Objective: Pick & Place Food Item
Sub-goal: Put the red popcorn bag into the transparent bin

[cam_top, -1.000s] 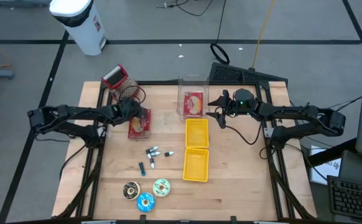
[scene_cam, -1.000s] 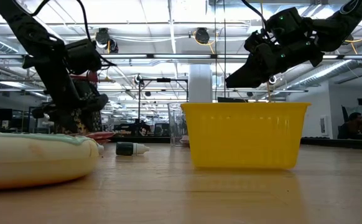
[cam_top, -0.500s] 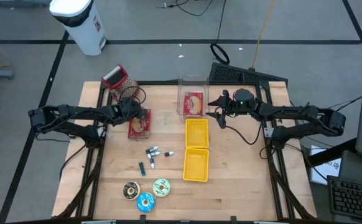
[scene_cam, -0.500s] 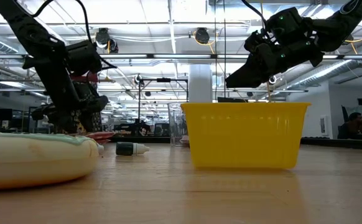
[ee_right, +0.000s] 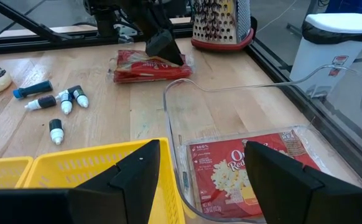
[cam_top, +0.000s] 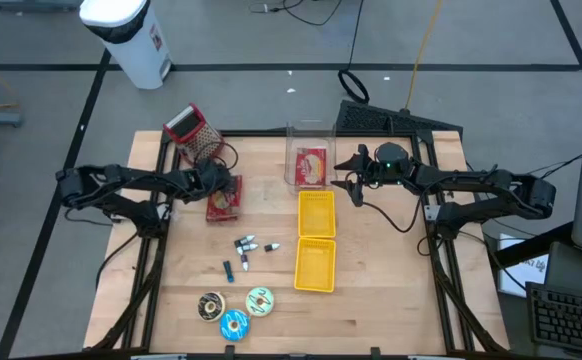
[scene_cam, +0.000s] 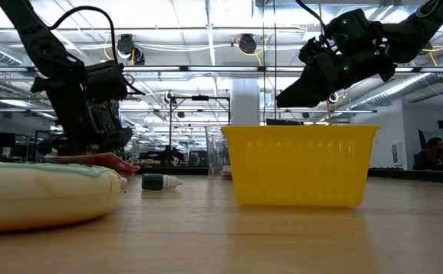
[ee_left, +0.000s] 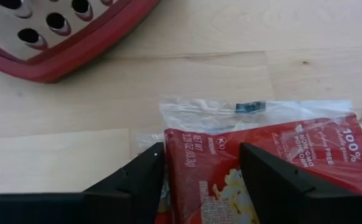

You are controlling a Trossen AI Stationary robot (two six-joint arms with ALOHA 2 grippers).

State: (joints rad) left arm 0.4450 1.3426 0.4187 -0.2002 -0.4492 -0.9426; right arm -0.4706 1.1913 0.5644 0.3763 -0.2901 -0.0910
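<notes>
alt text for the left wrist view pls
The left gripper, fingers open, straddles the end of a red popcorn packet in clear wrap lying on the wooden table. A red-rimmed grater lies beyond it.

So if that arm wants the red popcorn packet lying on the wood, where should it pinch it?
Probably across the narrow end nearest the grater, coming down from above. The popcorn packet lies flat on the table, and the open left gripper already straddles that end.

Overhead, table-level, two wrist views — popcorn bag (ee_left: 274, 168) shared
</notes>
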